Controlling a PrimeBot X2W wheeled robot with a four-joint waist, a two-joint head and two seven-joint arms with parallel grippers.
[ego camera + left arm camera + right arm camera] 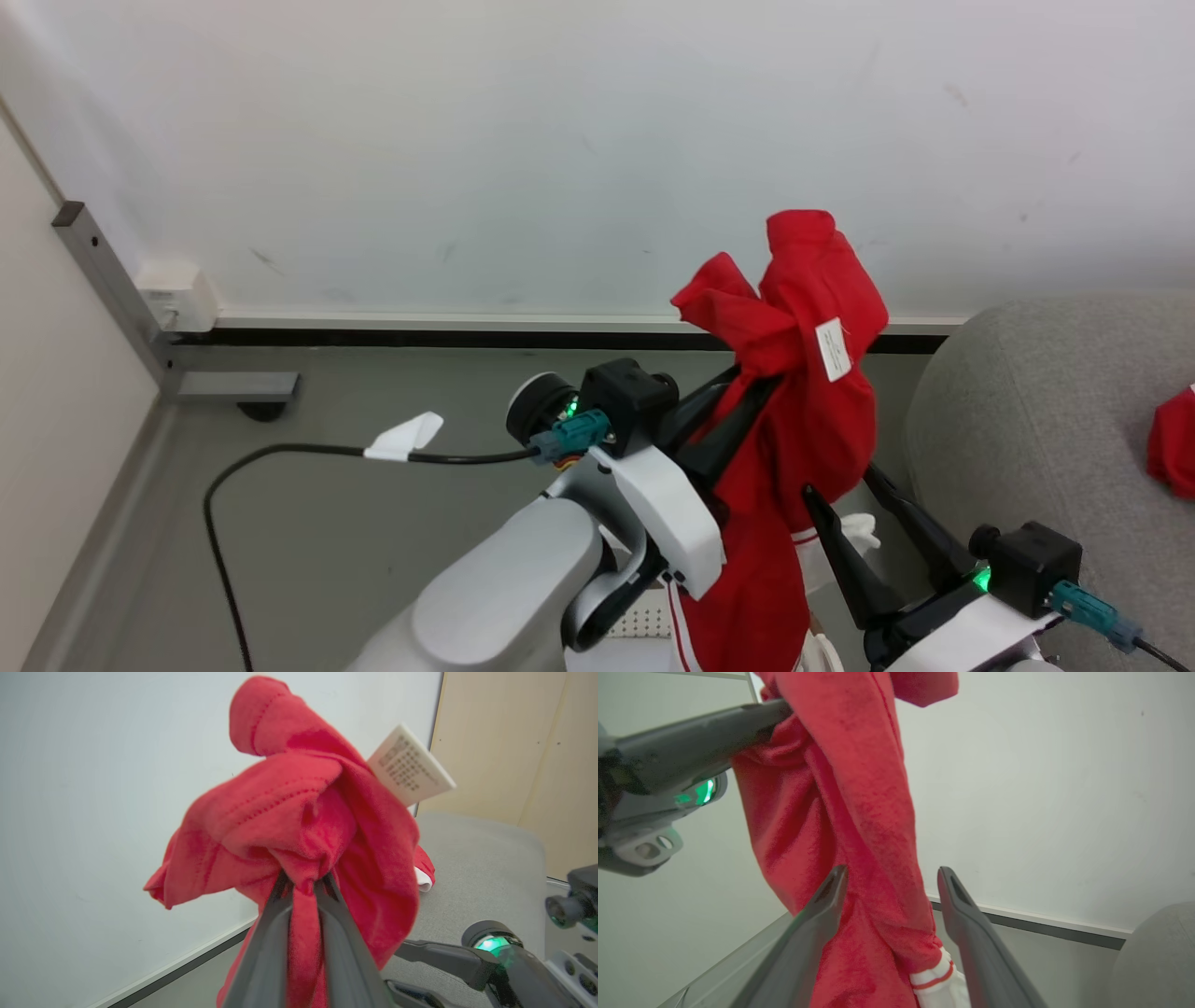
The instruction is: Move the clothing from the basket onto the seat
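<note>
Left gripper [306, 882] clamped on red garment [299, 812]; right gripper [892, 870] spread wide, empty, by its hanging tail; carry high over seat [1027, 420] before release

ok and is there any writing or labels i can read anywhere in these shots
White label on the red garment: rows of small dark print, too blurred to read.
White tape flag on the black cable: no writing visible.
Nothing else carries text.
</note>
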